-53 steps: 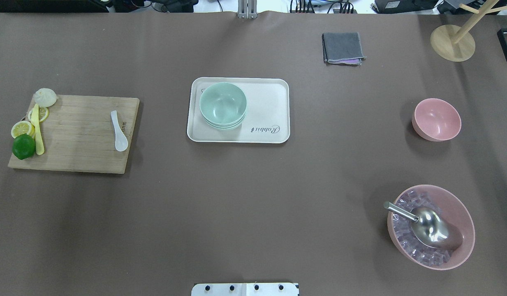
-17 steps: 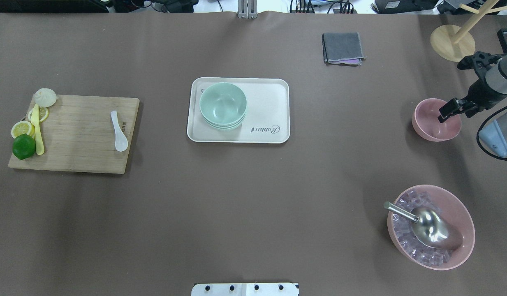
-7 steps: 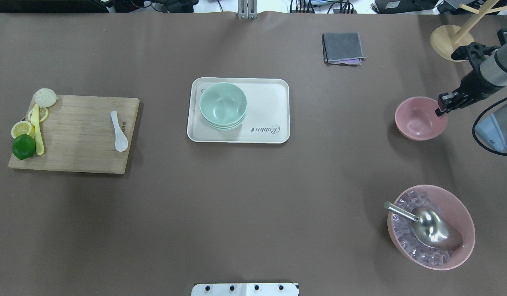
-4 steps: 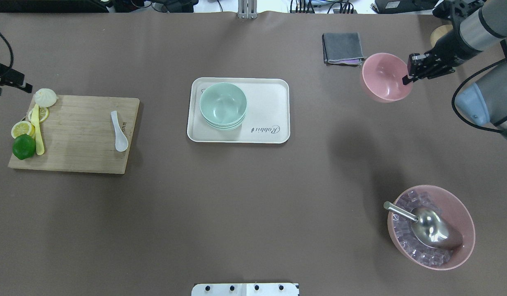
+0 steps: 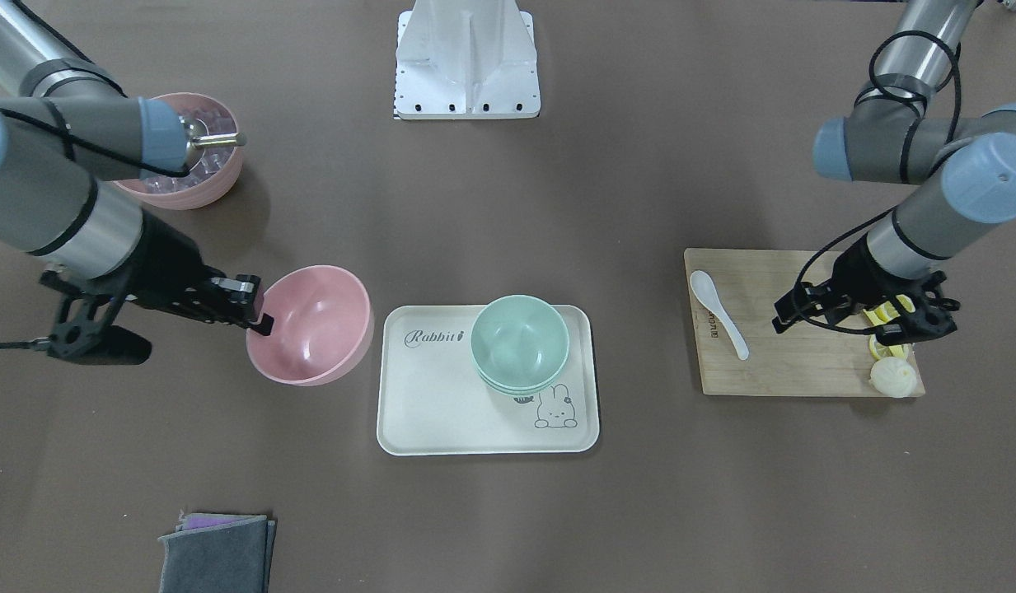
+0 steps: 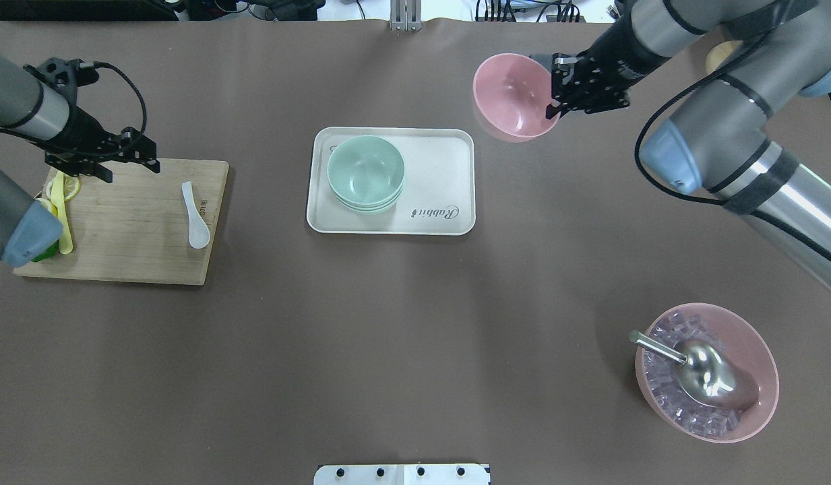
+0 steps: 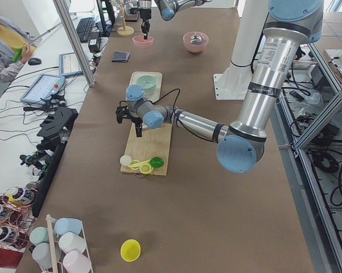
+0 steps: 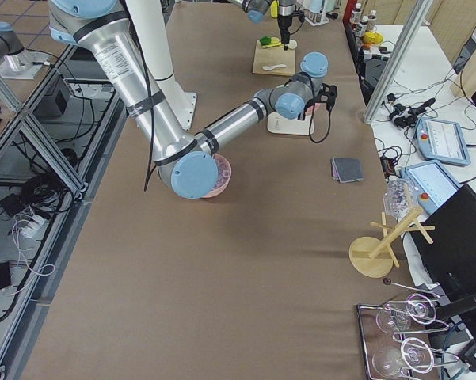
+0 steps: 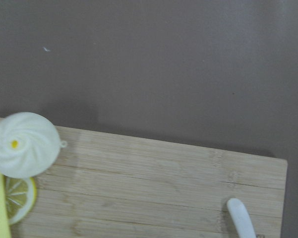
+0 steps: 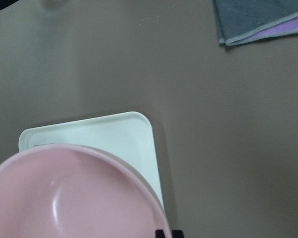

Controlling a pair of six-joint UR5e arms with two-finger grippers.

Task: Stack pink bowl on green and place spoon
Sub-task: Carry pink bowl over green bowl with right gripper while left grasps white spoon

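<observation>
The right gripper is clenched on the rim of the pink bowl, holding it aloft just off a corner of the tray; the green bowls sit on the tray. The left gripper, fingers spread, hovers near the spoon, well apart from the tray.

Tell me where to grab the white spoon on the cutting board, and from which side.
Take the white spoon by its slim handle, the end away from the robot, coming straight down: it lies flat on the cutting board.
</observation>
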